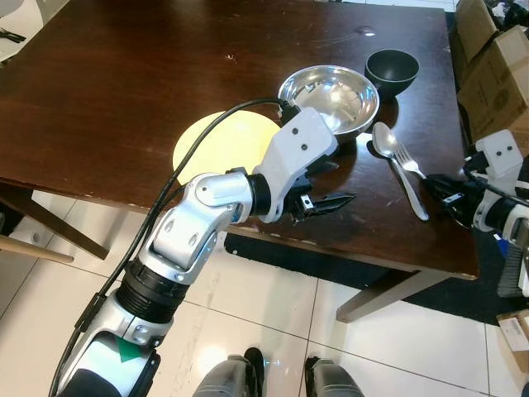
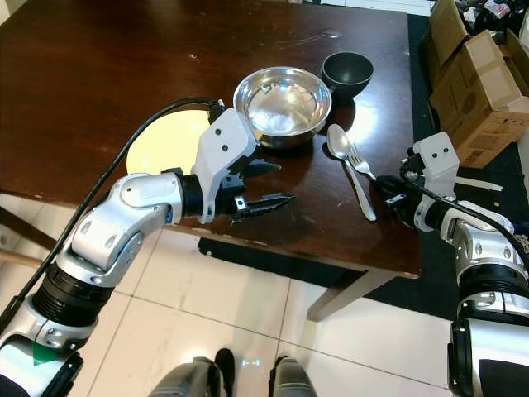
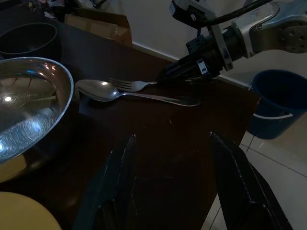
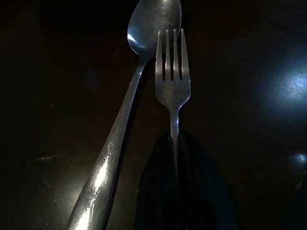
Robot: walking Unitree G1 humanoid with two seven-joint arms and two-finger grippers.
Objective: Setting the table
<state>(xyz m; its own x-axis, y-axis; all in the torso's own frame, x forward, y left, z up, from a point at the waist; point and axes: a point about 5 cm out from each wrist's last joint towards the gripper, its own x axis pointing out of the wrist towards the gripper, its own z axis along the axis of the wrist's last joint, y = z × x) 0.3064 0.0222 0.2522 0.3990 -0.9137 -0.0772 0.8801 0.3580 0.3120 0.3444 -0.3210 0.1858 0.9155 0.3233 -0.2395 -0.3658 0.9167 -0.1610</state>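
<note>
1. A dark wooden table [image 1: 124, 99] carries a yellow plate [image 1: 219, 141], a steel bowl [image 1: 331, 98] and a small dark bowl [image 1: 392, 68].
2. The steel bowl sits at about 2 o'clock from the plate, its rim touching or overlapping the plate's edge; the dark bowl lies at 2 o'clock from the steel bowl, close by.
3. A spoon [image 1: 397, 165] lies at 5 o'clock from the steel bowl, with a fork [image 4: 173, 76] just beside it, prongs by the spoon's head.
4. The right gripper [image 2: 395, 198] is closed on the fork's handle, at the table's right edge; the handle seems hidden between the fingers.
5. The left gripper [image 1: 324, 188] hangs over the near table edge, at 6 o'clock from the steel bowl, fingers spread wide and holding nothing.
</note>
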